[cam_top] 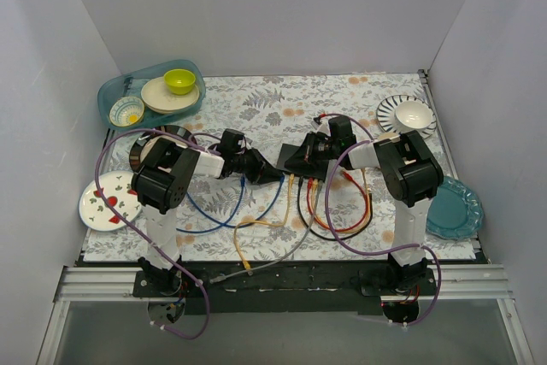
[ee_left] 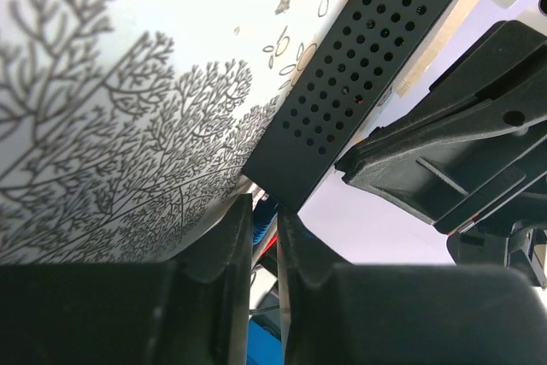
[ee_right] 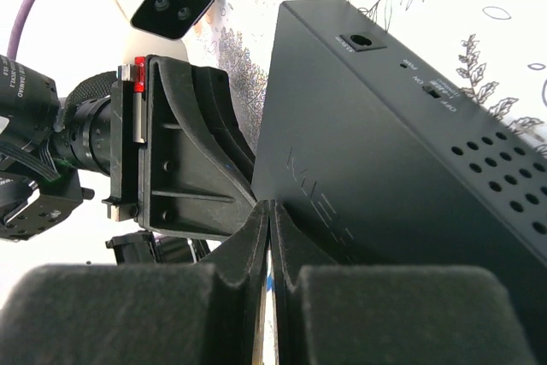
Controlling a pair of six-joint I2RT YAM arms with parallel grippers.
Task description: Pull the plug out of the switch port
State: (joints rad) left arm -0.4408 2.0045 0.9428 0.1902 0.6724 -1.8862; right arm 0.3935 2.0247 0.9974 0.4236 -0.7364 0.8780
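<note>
The black switch point(cam_top: 293, 156) lies mid-table, with several coloured cables running from its near edge. It shows as a perforated side in the left wrist view point(ee_left: 359, 66) and as a flat top in the right wrist view point(ee_right: 402, 168). My left gripper point(cam_top: 273, 179) sits at the switch's near left corner. Its jaws point(ee_left: 265, 220) are nearly together on a blue ribbed plug point(ee_left: 266, 214). My right gripper point(cam_top: 302, 160) is shut and empty, and its tips point(ee_right: 270, 208) rest on the switch's top near that same corner. The port itself is hidden.
Blue point(cam_top: 224, 221), yellow point(cam_top: 248, 226), red point(cam_top: 363, 211), black and grey point(cam_top: 282, 256) cables loop on the cloth in front of the switch. A teal tub point(cam_top: 120, 91) with bowls is back left. A strawberry plate point(cam_top: 109, 201) is left, a striped plate point(cam_top: 389, 111) back right, and a teal plate point(cam_top: 455, 209) right.
</note>
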